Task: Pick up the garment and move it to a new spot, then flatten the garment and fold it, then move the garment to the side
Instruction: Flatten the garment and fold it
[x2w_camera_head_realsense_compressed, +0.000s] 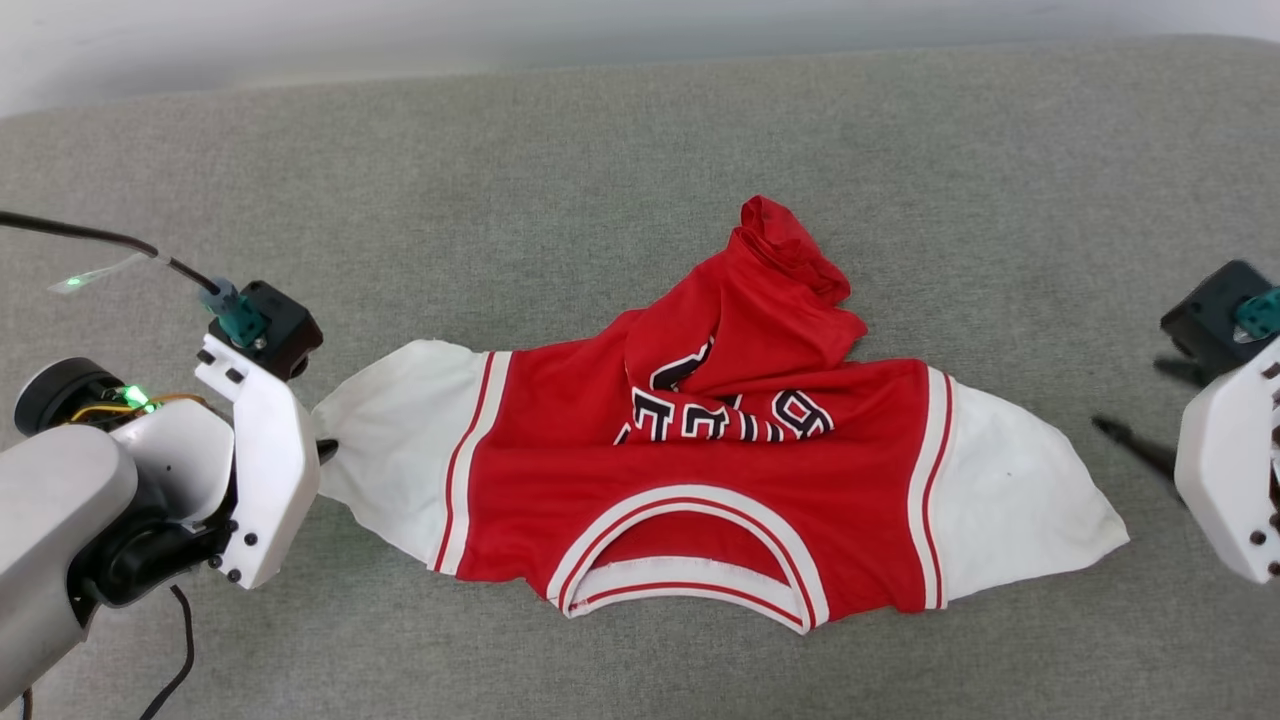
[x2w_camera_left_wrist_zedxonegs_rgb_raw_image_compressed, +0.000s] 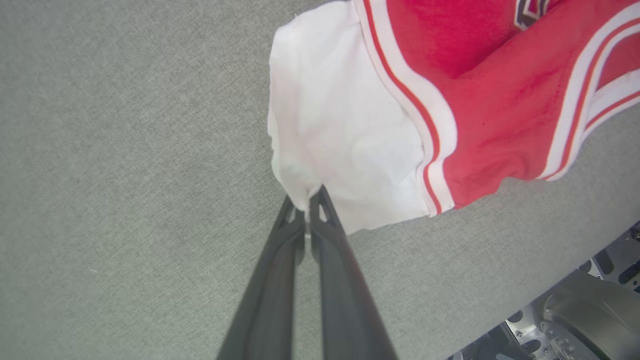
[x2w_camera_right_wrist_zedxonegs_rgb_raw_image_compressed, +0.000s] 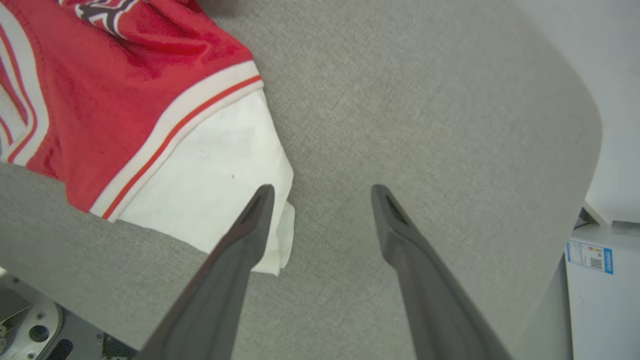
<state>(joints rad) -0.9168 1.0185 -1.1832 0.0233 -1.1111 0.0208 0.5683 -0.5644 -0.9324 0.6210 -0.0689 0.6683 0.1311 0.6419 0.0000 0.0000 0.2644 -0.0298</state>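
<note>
Across the middle of the head view, the red jersey T-shirt lies on a grey fabric surface, its collar toward the bottom of the frame and 1 white sleeve reaching out to each side. The lower body of the shirt is flipped up and back over itself, bunched into a crumpled peak in the upper centre, so the black-and-white lettering shows only in part beneath the fold.

At the left of the frame, the left gripper meets the outer edge of the left-hand sleeve. The left wrist view shows this gripper with its 2 dark fingers pressed together, a small pinch of white sleeve cloth clamped between the tips. Red-and-white striped trim separates that sleeve from the red body at the upper right of this view.

At the right edge of the head view, the right gripper sits near the right-hand sleeve. In the right wrist view its fingers stand wide apart with nothing between them; 1 fingertip overlaps the sleeve's outer edge, though whether it touches the cloth I cannot tell. The other finger is over bare grey fabric.
</note>
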